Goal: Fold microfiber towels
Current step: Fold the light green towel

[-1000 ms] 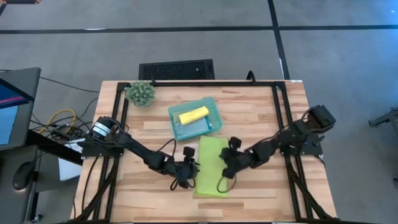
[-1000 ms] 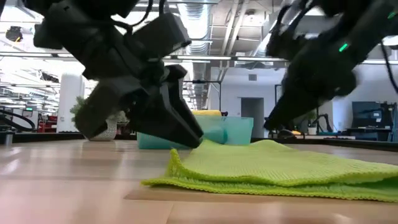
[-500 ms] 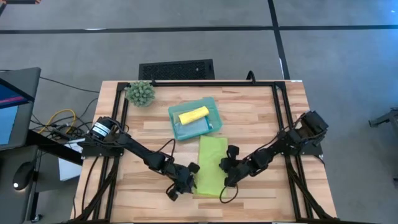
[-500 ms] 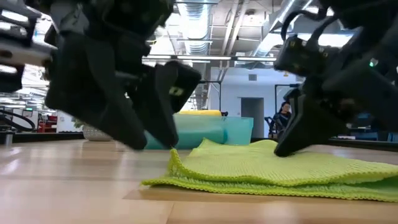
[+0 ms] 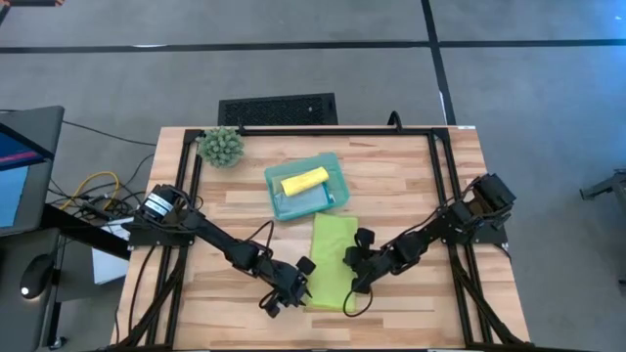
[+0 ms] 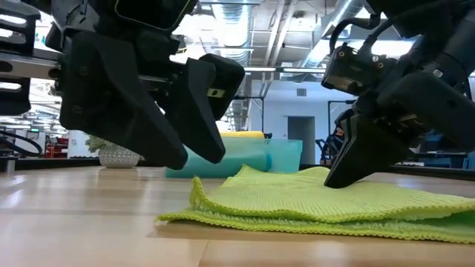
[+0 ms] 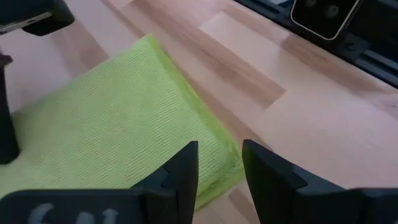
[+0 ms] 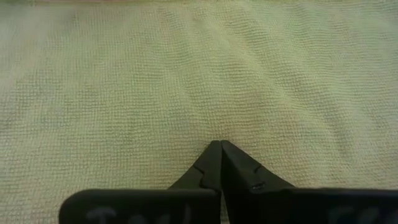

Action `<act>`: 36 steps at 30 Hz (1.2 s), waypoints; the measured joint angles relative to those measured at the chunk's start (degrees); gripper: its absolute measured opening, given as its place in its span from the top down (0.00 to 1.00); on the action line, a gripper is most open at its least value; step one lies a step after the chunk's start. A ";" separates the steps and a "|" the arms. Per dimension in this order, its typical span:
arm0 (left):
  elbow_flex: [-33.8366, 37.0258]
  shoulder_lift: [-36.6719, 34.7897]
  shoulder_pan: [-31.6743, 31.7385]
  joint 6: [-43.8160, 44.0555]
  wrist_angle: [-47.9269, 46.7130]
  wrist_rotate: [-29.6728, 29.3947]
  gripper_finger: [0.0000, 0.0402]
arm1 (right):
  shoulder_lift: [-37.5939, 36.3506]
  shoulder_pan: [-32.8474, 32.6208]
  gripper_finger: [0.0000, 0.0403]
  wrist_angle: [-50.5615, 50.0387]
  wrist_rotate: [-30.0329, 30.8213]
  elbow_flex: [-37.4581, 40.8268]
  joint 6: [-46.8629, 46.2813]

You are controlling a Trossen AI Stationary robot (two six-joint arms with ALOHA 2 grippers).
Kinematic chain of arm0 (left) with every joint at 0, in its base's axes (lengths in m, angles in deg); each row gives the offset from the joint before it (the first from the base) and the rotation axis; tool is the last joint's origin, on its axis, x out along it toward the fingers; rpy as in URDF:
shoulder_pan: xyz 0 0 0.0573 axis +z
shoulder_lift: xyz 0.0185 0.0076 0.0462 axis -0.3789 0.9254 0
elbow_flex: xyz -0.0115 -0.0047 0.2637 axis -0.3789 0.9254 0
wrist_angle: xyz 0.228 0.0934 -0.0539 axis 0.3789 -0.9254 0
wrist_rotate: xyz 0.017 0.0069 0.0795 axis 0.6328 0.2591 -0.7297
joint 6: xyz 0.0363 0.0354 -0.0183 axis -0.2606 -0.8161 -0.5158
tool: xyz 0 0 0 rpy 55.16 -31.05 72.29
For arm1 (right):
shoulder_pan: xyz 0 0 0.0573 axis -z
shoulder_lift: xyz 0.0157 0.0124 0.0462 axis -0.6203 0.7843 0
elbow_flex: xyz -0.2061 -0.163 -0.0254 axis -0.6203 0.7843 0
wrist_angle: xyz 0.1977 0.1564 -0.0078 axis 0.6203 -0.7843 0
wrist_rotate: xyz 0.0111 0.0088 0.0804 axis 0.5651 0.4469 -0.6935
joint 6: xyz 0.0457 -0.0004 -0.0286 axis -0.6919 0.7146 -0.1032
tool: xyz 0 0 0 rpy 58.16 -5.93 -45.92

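Note:
A lime green microfiber towel (image 5: 331,249) lies folded into a long strip on the wooden table, several layers showing at its edge (image 6: 245,220). My left gripper (image 5: 296,289) is open. Its two fingers stand over the towel's near left corner (image 7: 219,163), slanting down from the left. My right gripper (image 5: 354,279) is shut, its tips down on the towel's top (image 8: 217,124) near the right edge. In the teal tray (image 5: 335,164) behind lie a rolled yellow towel (image 5: 304,180) and a light blue one (image 5: 298,203). My left gripper: I cannot tell whether its fingers touch the towel's corner. My right gripper presses its shut fingertips (image 8: 216,149) down on the towel's top layer (image 6: 349,194), near its right edge. The fingers slant down from the table's right. The towel lies flat on the table beneath them.
A spiky green plant ball (image 5: 222,146) sits at the far left corner. Black frame rails (image 5: 435,156) run along the table's far, left and right sides. Bare wood (image 5: 421,303) shows near the front edge on both sides of the towel.
My left gripper has rolled about its own line and gone a little toward the table's near edge, to the towel's near left corner. My right gripper has come down onto the towel's top. The towel's corner nearest the low camera has shifted slightly left.

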 joint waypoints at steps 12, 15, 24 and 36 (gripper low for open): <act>-0.11 2.75 0.04 -0.07 2.46 0.46 0.70 | 0.00 -1.41 0.95 -0.98 -1.44 -1.76 1.79; -0.09 2.75 0.08 -0.23 2.66 0.28 0.70 | 0.00 -2.19 0.95 -2.23 -1.40 -3.18 3.06; -0.09 2.75 0.13 -0.10 1.70 1.67 0.88 | 0.00 -4.15 0.95 -8.86 2.68 -6.73 4.11; -0.09 0.08 -0.50 -0.20 -2.44 -2.33 0.99 | -0.33 -4.90 0.96 -12.38 5.00 -6.78 3.14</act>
